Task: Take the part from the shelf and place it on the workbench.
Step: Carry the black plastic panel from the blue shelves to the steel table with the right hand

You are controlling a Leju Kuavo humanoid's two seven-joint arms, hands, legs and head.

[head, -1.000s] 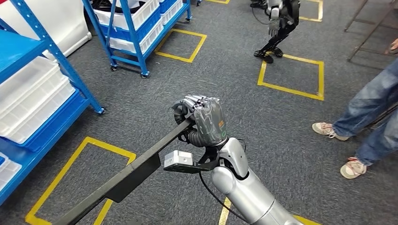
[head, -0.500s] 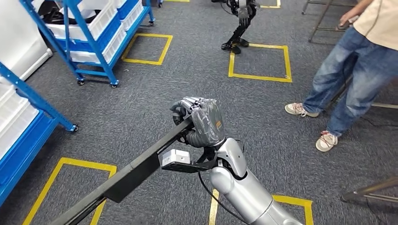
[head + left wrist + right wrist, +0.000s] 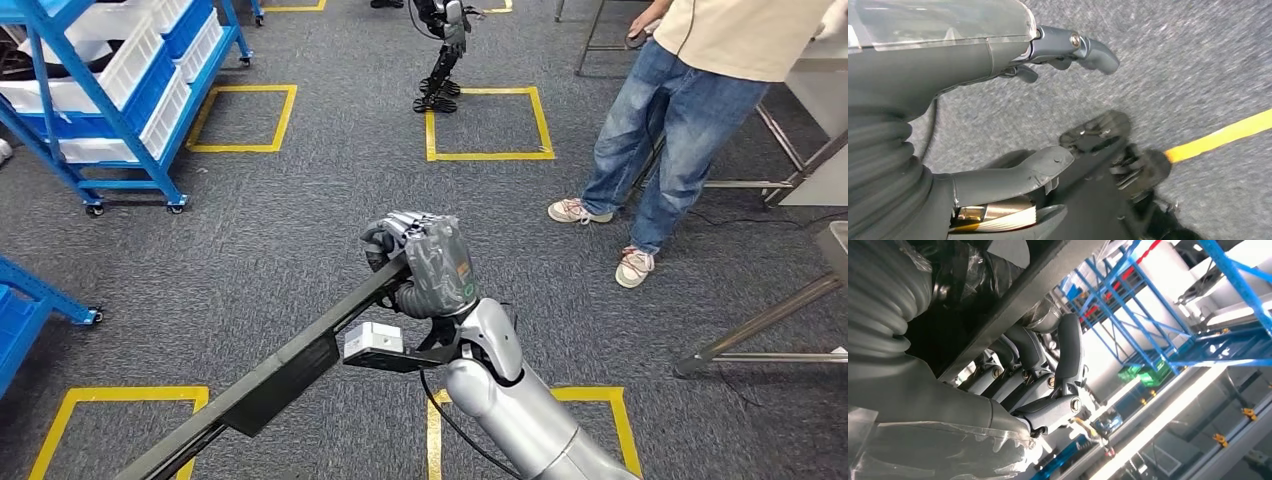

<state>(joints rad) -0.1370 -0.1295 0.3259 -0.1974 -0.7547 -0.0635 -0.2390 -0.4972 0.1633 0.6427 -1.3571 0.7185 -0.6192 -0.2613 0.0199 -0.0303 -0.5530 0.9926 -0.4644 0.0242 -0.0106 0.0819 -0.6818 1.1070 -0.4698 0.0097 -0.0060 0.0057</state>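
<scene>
The head view looks forward and down from high on the body at the floor [image 3: 280,250]. Both wrist views sit close behind their robot hand; the right one shares the part [image 3: 300,355] with the head view.

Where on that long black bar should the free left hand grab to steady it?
Probably the wider flat section midway along the long black bar, coming from the robot's left. The right hand grips only the upper end, so the bar slopes down unsupported. The left hand hangs over the floor.
</scene>
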